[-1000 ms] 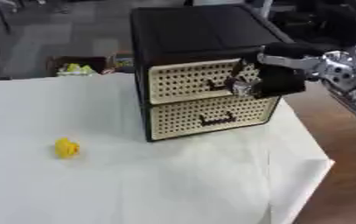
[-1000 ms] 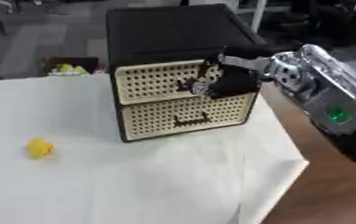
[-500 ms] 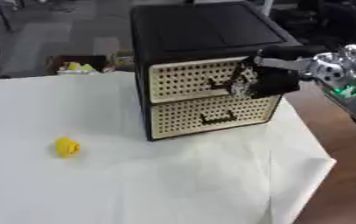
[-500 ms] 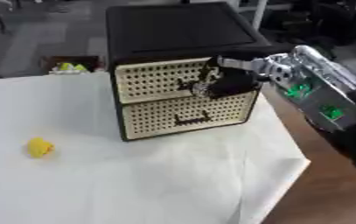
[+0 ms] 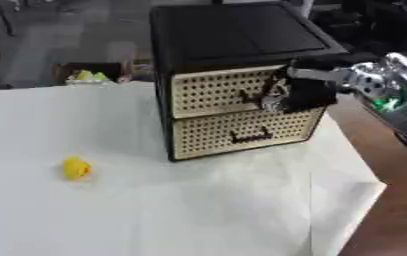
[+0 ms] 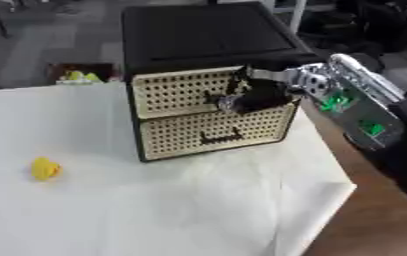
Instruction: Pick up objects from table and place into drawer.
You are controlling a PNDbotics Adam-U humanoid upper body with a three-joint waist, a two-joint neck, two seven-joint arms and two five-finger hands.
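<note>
Well left of right hand (image 6: pixel 257 95): yellow obj (image 5: pixel 76 168).

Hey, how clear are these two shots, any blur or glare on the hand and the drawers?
Left eye view: soft all over, the right hand a dark smear at the top drawer. Right eye view: the same softness; the yellow object is a shapeless blob; no strong glare on the white tablecloth.

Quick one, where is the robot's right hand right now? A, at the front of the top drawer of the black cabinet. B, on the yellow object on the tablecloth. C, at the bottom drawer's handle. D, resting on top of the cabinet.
A: the right hand is at the upper drawer front by its handle, above the lower drawer, while the yellow object lies alone far to the left.
</note>
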